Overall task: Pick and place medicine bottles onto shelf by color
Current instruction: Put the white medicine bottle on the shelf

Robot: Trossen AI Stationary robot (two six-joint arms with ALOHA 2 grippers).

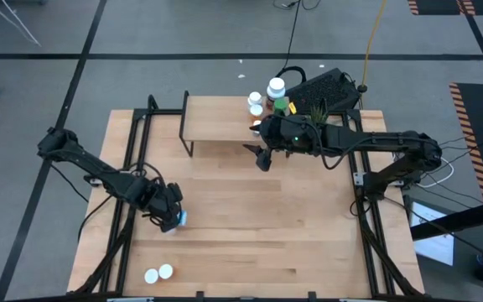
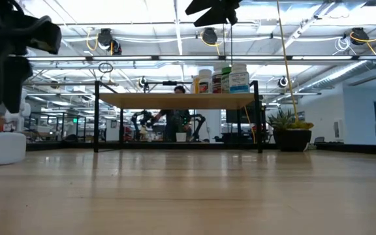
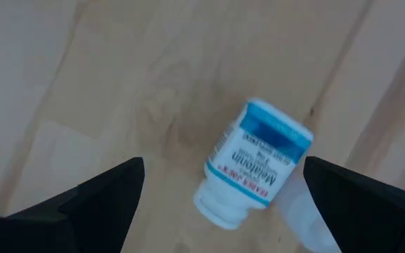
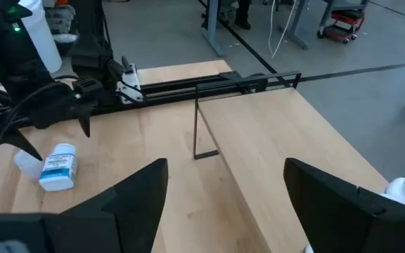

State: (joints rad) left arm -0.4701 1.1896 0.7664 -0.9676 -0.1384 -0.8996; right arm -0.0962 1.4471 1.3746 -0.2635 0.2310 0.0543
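Starting from the near edge of the table [image 1: 250,243], we saw two small white-topped bottles [image 1: 158,273] standing close together near the front left corner, not yet sorted. A little farther in, the left gripper [image 1: 169,216] hovered just above a bottle with a blue label [image 3: 255,165], which lay on its side on the wood. Its jaws stood wide apart on either side of the bottle, touching nothing. This bottle was a smooth white plastic cylinder with a blue and white paper label and a neck narrower than its body; the right wrist view showed it lying beside something pale that we could not identify. The tabletop was made of light wooden planks with a fine grain and a dull finish. Farther back, the right gripper [image 1: 262,158] hung in the air just in front of the shelf [image 1: 216,119], with its jaws also open and empty. The shelf was a flat, light-wood board on thin black metal legs. At its right end stood a tight group of medicine bottles [image 1: 268,101], round, mostly white-capped, with white, orange and green bodies. We judged that the task was more than half done: several bottles were already placed, while at least three remained on the table. A potted plant [image 2: 292,129] stood beyond the shelf's right end.
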